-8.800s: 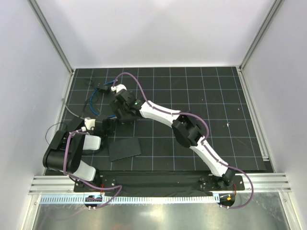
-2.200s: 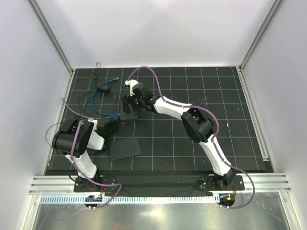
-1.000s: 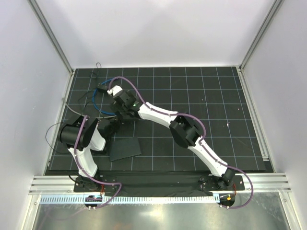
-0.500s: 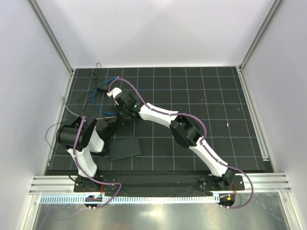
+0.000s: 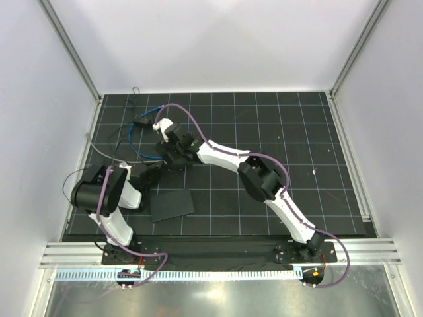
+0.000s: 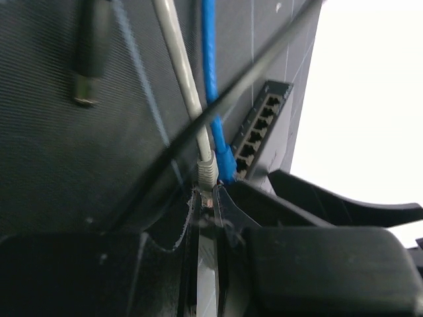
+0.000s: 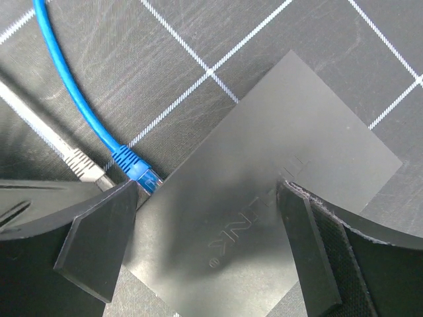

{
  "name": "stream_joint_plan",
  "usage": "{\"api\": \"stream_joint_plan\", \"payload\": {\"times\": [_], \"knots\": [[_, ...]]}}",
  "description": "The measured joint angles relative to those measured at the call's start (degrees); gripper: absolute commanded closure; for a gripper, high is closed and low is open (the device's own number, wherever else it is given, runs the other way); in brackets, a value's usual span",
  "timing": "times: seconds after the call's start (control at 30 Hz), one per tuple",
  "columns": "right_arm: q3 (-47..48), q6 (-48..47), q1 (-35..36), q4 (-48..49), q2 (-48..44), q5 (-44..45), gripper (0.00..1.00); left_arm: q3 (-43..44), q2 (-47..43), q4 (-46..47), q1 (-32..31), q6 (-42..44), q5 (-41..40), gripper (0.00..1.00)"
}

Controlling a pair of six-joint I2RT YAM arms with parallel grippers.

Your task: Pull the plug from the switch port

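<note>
The right tool (image 7: 208,198) has come down to straddle the black box (image 7: 277,132), fingers spread at either side, likely to brace it for the pull. The plug (image 7: 142,173), pale and see-through on its blue cable (image 7: 73,86), sits in the port (image 6: 239,170) on the box's narrow edge. Just beside it, the left tool (image 6: 206,198) pinches the grey cable (image 6: 182,79) at its end.

Lab test cell: white panels (image 5: 218,46), aluminium framing (image 5: 73,53), gridded mat (image 5: 310,139).
</note>
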Motion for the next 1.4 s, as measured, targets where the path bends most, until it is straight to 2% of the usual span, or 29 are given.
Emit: {"api": "stream_joint_plan", "payload": {"times": [0.13,0.4,0.57,0.77,0.93,1.2,1.4], "knots": [[-5.4,2.9,-1.9,4.4,-3.0,-3.8,0.03,1.3,-5.7,-7.5,0.1,3.0,1.2,1.00],[-18.2,8.9,-6.8,14.4,-9.6,-10.9,0.03,7.8,-24.0,-29.2,0.3,11.9,0.2,1.00],[-27.8,11.0,-7.6,20.1,-13.5,-12.1,0.03,14.4,-27.8,-42.7,1.5,18.4,0.0,1.00],[-32.4,12.1,-7.9,25.0,-15.8,-12.5,0.03,24.0,-23.4,-52.1,9.7,24.4,7.6,1.00],[-33.1,13.0,-8.7,27.5,-16.6,-12.6,0.03,30.7,-12.9,-56.3,17.8,27.3,15.6,1.00],[-33.1,13.2,-9.2,28.0,-16.7,-12.6,0.03,41.6,-3.3,-65.4,20.7,32.4,19.8,0.99],[-33.1,13.2,-9.2,27.9,-16.7,-12.6,0.03,41.4,-3.8,-68.5,22.8,33.8,17.2,0.97]]}}
